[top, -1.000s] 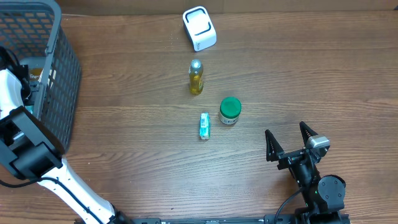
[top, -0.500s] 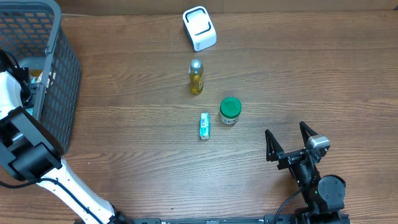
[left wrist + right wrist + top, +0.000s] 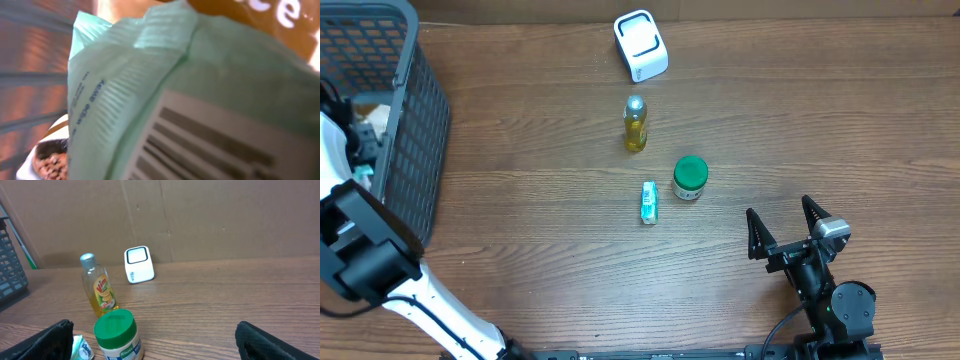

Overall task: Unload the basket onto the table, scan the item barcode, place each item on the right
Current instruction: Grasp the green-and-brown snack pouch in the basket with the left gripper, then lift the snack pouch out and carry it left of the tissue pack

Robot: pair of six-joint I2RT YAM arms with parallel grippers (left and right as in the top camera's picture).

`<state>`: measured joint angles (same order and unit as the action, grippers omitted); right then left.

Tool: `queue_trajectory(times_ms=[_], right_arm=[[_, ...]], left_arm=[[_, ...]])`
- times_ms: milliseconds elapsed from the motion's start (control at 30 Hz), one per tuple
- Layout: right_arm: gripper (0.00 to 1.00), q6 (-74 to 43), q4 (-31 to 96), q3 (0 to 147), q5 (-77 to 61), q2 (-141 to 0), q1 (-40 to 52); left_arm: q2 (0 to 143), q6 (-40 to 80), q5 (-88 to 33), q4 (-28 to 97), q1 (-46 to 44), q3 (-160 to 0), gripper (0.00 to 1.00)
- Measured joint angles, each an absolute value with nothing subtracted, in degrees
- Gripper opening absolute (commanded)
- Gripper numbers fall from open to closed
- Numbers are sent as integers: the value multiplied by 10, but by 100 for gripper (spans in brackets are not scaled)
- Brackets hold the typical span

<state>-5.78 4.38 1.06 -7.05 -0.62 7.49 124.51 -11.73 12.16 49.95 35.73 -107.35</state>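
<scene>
1. Overhead: the left arm (image 3: 338,160) reaches over the wall of the grey mesh basket (image 3: 415,120) at the table's (image 3: 520,250) left edge. The left claw (image 3: 362,148) is down inside the basket, mostly hidden, so I cannot tell how its jaws stand. The right claw (image 3: 784,228) sits near the table's front right, its two fingers spread wide apart and holding nothing. Down the middle of the table stand a small white device (image 3: 640,45), a bottle of yellow liquid (image 3: 635,125) and a green-lidded jar (image 3: 690,178). A little teal-and-white packet (image 3: 649,202) lies just beside the jar.

2. Left wrist: a pale green packet (image 3: 200,100) fills nearly the whole view, very close to the lens. Its white label with black barcode bars (image 3: 210,140) faces the camera. No finger shows, so I cannot tell whether the claw has the packet in its grip.

3. Right wrist: the right claw (image 3: 152,326) has its dark fingertips at the two lower corners, far apart, with bare table between them. Ahead stand the jar (image 3: 117,335), the bottle (image 3: 100,292) and the white device (image 3: 138,264). The basket (image 3: 10,275) shows at the left edge.
</scene>
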Motion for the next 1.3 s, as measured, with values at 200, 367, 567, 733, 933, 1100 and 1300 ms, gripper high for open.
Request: queue_trajectory(times_ms=[200,367,567,733,933,1100,1300], right_arm=[[100,-58,44,11,-70,-6,75],[100,-58,44,11,-70,-6,75],[100,-58,44,11,-70,-6,75],[100,-58,44,11,-70,-6,75],[100,-58,44,11,-70,-6,75],[100,-58,44,11,-70,-6,75],[100,-58,44,11,-70,-6,75]], left_arm=[[1115,-43,118,444,357,-1081,4],[985,-11,119,416,349,-1095,5],[873,31,104,420,285,-1103,5],[842,50,91,454,175,-1104,4],[838,106,84,587,41,-1102,4],[860,158,81,694,-53,-1102,4],[942,237,79,748,-127,-1079,4]])
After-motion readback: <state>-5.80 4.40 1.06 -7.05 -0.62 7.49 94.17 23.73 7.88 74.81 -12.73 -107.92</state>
